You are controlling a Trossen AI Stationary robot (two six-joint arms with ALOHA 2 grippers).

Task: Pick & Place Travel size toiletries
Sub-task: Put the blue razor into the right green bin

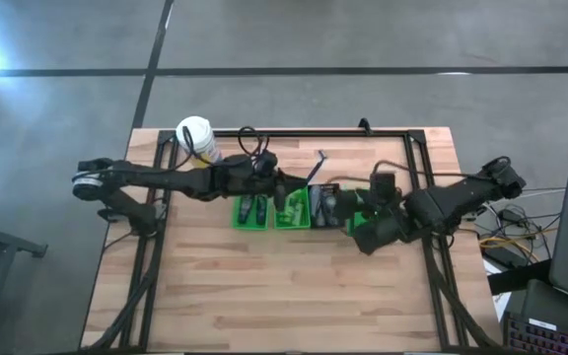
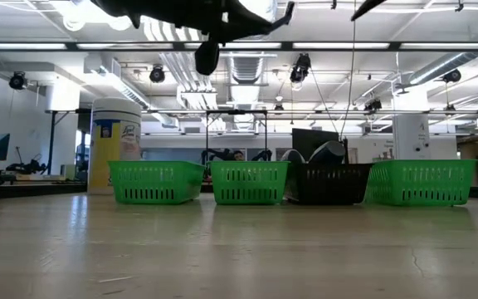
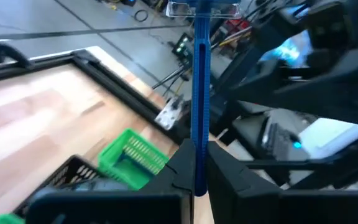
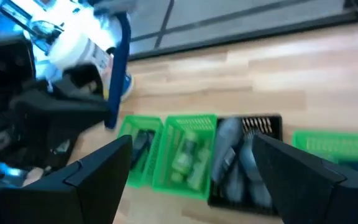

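My left gripper (image 1: 299, 185) is raised over the row of bins and shut on a blue razor (image 3: 201, 93) with a clear head (image 3: 204, 9). In the row, one green bin (image 4: 140, 163) holds dark sticks (image 1: 251, 209). The green bin next to it (image 4: 188, 121) holds small green bottles (image 4: 185, 155). A black bin (image 4: 272, 121) holds grey tubes (image 4: 235, 158). My right gripper (image 4: 191, 186) is open and hovers by the row's right end, near the last green bin (image 4: 334, 146). My left gripper (image 3: 199, 177) pinches the razor's handle near its tail end (image 3: 200, 165) between the two fingers. The handle stands at a steep angle to the fingers. In the high view the razor (image 1: 316, 170) is lifted clear and points toward the table's far right.
A white canister with a yellow label (image 1: 195, 136) stands near the table's far left edge, behind my left arm. A dark frame (image 1: 383, 133) runs along the far edge and down both sides. The wide near half of the wooden table (image 1: 284, 286) is bare.
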